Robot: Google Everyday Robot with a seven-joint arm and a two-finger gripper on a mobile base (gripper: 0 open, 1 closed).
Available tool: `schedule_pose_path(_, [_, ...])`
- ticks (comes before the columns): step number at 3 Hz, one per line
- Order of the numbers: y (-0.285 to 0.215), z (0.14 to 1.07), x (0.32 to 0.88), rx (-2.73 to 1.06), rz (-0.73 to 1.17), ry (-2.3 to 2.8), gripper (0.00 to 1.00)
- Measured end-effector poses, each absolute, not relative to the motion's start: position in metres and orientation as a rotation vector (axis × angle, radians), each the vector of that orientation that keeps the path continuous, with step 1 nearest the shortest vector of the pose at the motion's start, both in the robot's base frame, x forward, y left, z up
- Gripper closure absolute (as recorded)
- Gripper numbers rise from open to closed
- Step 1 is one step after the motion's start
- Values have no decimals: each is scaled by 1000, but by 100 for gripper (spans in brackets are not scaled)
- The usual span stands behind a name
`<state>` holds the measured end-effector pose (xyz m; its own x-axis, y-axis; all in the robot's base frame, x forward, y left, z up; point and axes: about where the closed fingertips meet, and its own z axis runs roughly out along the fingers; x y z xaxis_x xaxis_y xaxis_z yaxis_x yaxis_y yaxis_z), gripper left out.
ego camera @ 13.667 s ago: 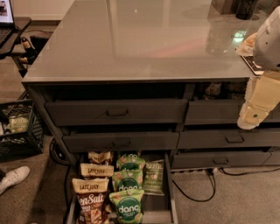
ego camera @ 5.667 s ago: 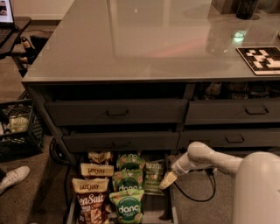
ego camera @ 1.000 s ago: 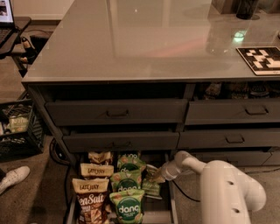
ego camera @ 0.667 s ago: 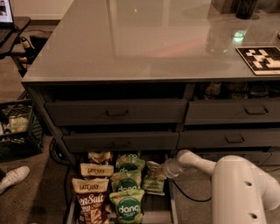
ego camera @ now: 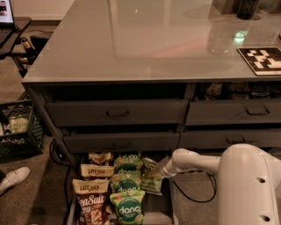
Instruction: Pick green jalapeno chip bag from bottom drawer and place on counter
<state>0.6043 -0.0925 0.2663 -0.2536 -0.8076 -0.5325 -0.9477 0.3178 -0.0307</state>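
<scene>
Your gripper (ego camera: 160, 172), lower centre, reaches into the bottom drawer (ego camera: 156, 208) beside the green jalapeno chip bag (ego camera: 150, 180), presumably to lift it; whether it grips, you cannot tell.

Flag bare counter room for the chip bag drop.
Free: counter from its left edge to the marker tile at right front; dark cup sits back right. Crowded: bottom drawer, full of bag rows; gripper sits there at the green jalapeno chip bag.

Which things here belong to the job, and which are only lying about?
Job: green jalapeno chip bag, bottom drawer, counter, gripper low at the bag's right edge.
Lying about: dang bags, Late July bags, marker board, crate, shoe.
</scene>
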Motion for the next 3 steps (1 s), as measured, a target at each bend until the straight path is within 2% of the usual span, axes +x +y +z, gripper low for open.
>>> schedule_pose_path(1, [-95,290,599,-1557,374,2143,100])
schedule_pose_path(3, [-114,376,572,-1560,169,2191,100])
